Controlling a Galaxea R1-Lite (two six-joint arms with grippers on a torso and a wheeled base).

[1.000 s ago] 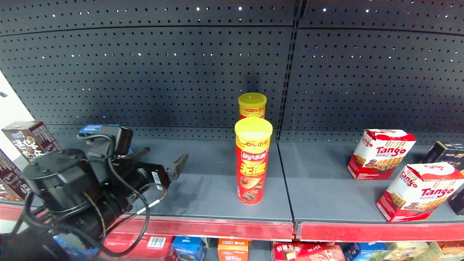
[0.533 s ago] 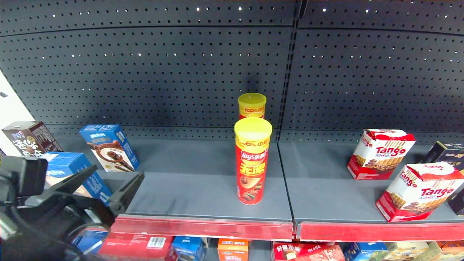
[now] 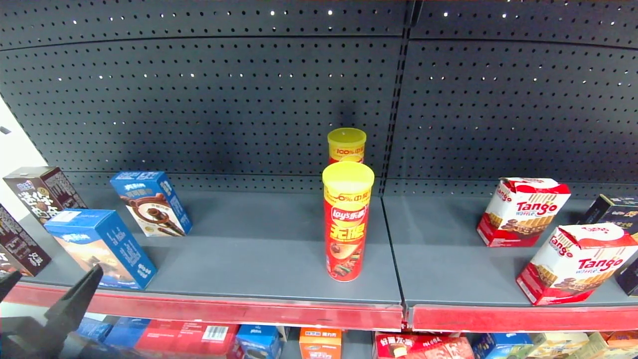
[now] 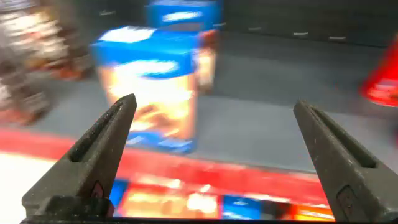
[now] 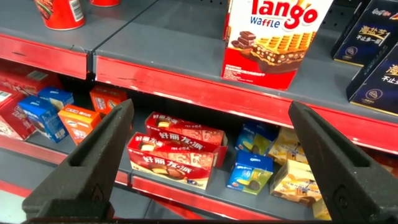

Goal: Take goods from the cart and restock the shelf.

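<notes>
The front blue box [image 3: 99,247] stands upright on the shelf [image 3: 259,259], close to its red front edge. The left tool [image 3: 57,273] hangs just in front of this box and lower, apart from it, fingers spread wide with nothing between them. A second blue box [image 3: 152,202] stands behind the front blue box, and a red crisp can [image 3: 346,224] stands well to its right. Far to the right of the front blue box, the right tool [image 5: 212,107] is also wide open and empty, below a wafer box [image 5: 273,40].
</notes>
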